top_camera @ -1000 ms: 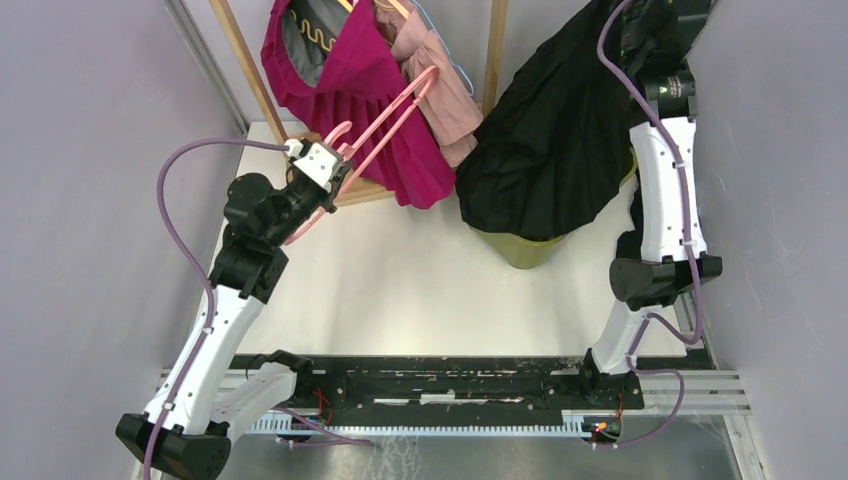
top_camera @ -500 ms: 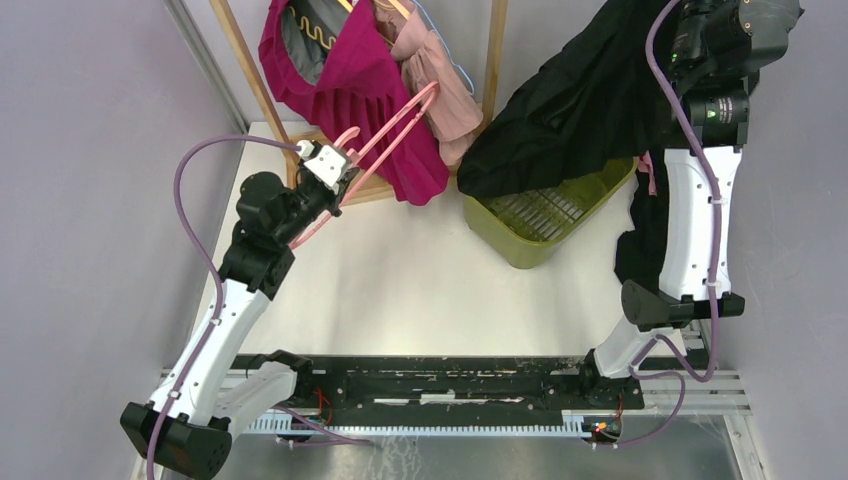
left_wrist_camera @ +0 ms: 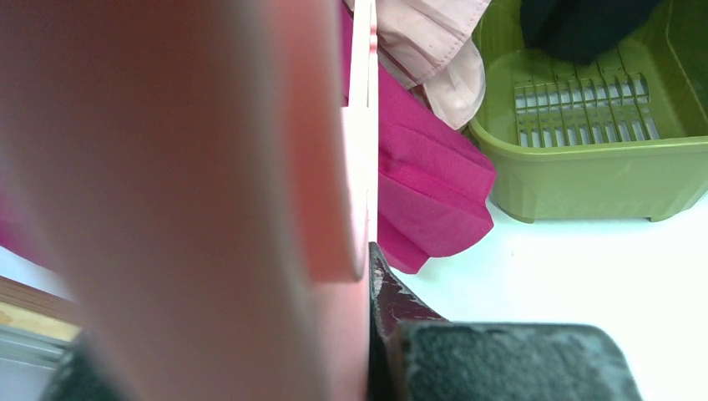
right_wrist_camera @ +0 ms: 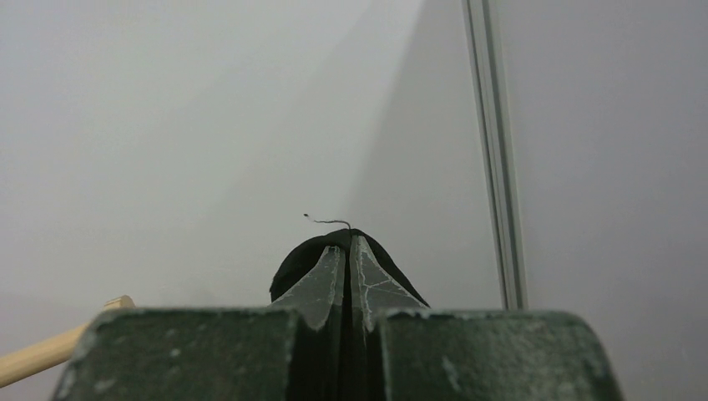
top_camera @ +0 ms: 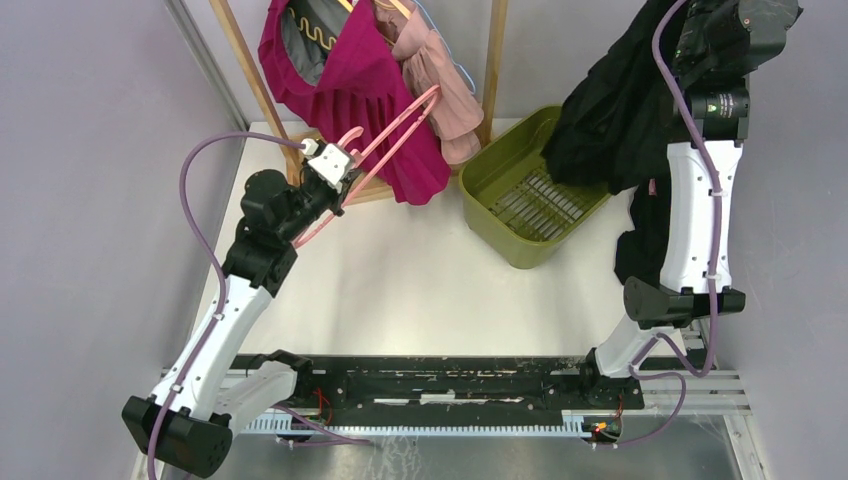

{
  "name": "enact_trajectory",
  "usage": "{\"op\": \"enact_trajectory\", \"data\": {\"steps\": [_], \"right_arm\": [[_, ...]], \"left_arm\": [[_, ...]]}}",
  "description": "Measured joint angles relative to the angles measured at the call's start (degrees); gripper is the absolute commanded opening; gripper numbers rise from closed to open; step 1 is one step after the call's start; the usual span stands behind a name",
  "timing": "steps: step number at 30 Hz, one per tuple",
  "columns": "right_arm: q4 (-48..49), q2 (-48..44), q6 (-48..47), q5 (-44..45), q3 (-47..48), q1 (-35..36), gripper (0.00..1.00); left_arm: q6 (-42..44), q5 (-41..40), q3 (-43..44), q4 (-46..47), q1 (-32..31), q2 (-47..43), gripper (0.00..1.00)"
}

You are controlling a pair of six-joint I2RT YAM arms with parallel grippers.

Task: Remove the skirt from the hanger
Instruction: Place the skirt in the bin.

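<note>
Left fingers: clamped on pink hanger, which slants up toward wooden rack.
Right fingers: pinched tight on black skirt, held high at far right, well apart from hanger, lower edge over green basket.
Bench: carries basket.
Rack: magenta garment, pale pink garment.

white arms, black joints, purple cables

The skirt is plain black, the hanger pink, the basket olive green, the dress magenta (pleated), the top pale pink, the arms white and black.
</note>
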Motion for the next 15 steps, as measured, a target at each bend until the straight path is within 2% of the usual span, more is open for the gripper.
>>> {"op": "enact_trajectory", "data": {"steps": [4,15], "right_arm": [[0.00,0.00,2.47,-1.97,-0.81,-0.09,0.01],[-0.79,3.89,13.57,-14.82,-8.68,1.42,0.01]], "left_arm": [[-0.02,0.09,0.00,0.07,0.00,0.00,0.03],[-0.04,0.11,0.00,0.22,0.02,0.00,0.03]]}}
